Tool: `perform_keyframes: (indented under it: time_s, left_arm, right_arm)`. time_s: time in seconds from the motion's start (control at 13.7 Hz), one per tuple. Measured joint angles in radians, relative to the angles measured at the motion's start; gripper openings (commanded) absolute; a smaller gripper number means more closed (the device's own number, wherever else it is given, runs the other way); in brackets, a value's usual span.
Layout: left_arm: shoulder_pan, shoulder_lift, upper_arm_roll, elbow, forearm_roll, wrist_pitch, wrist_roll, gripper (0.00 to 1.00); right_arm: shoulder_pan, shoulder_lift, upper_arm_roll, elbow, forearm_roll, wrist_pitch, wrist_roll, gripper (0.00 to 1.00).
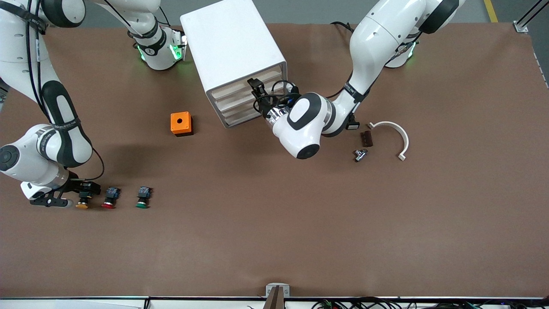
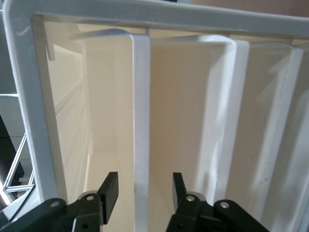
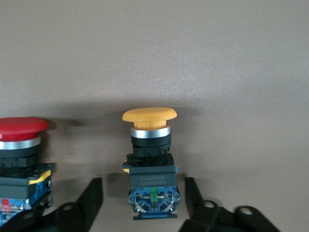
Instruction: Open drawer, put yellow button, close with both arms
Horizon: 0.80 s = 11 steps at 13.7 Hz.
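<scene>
The yellow button (image 3: 149,145) stands on the brown table at the right arm's end, its yellow cap (image 1: 82,205) first in a row of three. My right gripper (image 3: 143,198) is low on the table and open. One finger is on each side of the button's blue-and-black body, with a gap on both sides. The white cabinet (image 1: 231,38) stands between the arms' bases. My left gripper (image 2: 144,191) is at the front of the cabinet (image 1: 256,89), also open. Its jaws straddle the white front lip (image 2: 141,121) of the top drawer (image 1: 233,89) without touching it.
A red button (image 1: 109,199) and a green button (image 1: 143,198) stand beside the yellow one. An orange box with a round hole (image 1: 181,123) lies near the cabinet. Toward the left arm's end lie a white curved piece (image 1: 392,131), a brown block (image 1: 366,138) and a small metal part (image 1: 360,154).
</scene>
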Motion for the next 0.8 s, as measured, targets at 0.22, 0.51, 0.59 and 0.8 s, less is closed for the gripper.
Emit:
perform_keyframes:
  time_s: [0.22,0.51,0.59,0.8]
  left_arm:
    - [-0.014,0.0,0.0,0.002,-0.001,0.0,0.001,0.07]
    - [-0.012,0.006,0.001,0.002,-0.001,0.0,0.015,0.0]
    - [-0.011,0.006,0.002,0.003,-0.001,0.0,0.021,0.0]
    - [0.011,0.006,0.018,0.024,-0.001,0.001,0.03,0.01]
  right_arm:
    - [0.0,0.0,0.0,0.003,0.0,-0.001,0.0,0.0]
    - [0.0,0.0,0.0,0.01,0.0,-0.004,0.0,0.0]
    - [0.001,0.0,0.0,0.014,0.0,-0.013,0.002,0.0]
    - [0.003,-0.019,0.001,0.036,0.005,-0.096,0.029,0.0]
